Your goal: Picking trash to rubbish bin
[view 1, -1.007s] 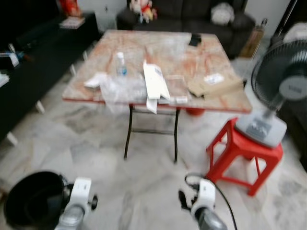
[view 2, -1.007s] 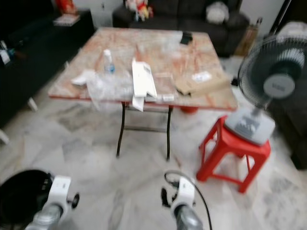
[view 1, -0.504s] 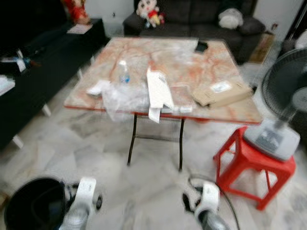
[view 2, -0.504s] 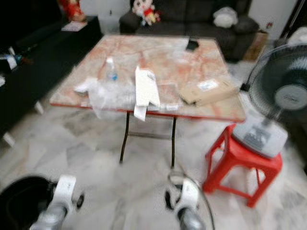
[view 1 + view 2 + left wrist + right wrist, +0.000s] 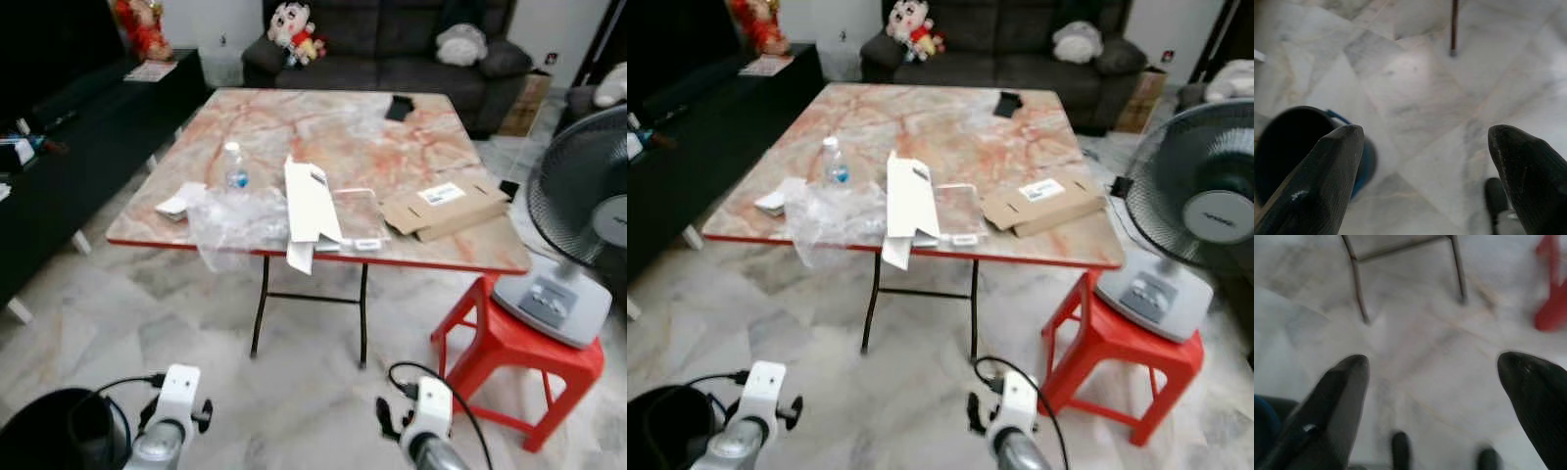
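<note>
Both pincers hang low over the marble floor, left pincer [image 5: 1425,161] and right pincer [image 5: 1432,396] spread apart and empty. A black bin [image 5: 54,431] sits beside the left one. Ahead, the surface [image 5: 323,127] carries a bottle [image 5: 235,168], crumpled plastic [image 5: 235,215], a white carton [image 5: 309,201] and a labelled cardboard box [image 5: 446,206], its writing unreadable.

A square, red-veined marble-topped folding table [image 5: 323,137] stands ahead of both silver arms. On it lie a clear plastic bottle [image 5: 235,168], a crumpled clear plastic bag [image 5: 230,220], a long white carton [image 5: 311,201] and a flattened brown cardboard box [image 5: 443,206]. A black round bin [image 5: 59,441] sits just beside the left arm; a red plastic stool [image 5: 514,357] bearing a grey fan [image 5: 578,225] stands ahead-right.
</note>
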Robot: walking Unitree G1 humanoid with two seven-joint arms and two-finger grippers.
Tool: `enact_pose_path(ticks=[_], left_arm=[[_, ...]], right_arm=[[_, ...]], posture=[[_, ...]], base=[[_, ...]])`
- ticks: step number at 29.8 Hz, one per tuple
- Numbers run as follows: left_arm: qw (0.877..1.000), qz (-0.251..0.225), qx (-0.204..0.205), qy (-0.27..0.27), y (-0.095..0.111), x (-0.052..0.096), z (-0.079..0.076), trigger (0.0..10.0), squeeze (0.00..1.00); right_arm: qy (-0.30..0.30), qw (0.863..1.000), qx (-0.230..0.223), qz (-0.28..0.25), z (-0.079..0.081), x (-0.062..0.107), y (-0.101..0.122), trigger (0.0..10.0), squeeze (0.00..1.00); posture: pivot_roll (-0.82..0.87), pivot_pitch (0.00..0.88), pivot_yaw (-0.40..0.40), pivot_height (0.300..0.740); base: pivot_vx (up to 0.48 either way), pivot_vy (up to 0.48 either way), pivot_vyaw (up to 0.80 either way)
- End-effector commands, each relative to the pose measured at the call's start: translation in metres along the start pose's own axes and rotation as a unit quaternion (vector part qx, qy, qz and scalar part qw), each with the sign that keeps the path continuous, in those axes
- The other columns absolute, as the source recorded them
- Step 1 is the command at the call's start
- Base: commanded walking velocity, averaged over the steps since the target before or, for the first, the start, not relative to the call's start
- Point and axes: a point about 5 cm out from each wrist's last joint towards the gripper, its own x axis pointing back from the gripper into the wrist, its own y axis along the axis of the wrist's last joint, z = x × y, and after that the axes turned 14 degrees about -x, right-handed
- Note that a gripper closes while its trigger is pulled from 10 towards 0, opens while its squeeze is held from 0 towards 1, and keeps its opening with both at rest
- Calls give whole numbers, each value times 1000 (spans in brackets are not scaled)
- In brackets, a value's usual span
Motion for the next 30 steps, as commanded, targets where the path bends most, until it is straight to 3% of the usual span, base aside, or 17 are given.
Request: enact_pose_path(ticks=[1,20,30], left_arm=[[1000,-13,-4,-4,9,-2,-5,10000,0],[1000,-13,-6,13,8,-2,-1,10000,0],[999,-15,12,34,13,-3,9,10000,0]], right_arm=[[-18,1000,-2,-5,-13,2,3,10000,0],[-19,1000,-4,-2,-14,3,2,10000,0],[-18,1000,-2,-1,-13,3,2,10000,0]], posture=[[98,11,23,740],[110,36,15,740],[116,47,9,740]], base=[[337,0,0],[333,0,0],[0,0,0]])
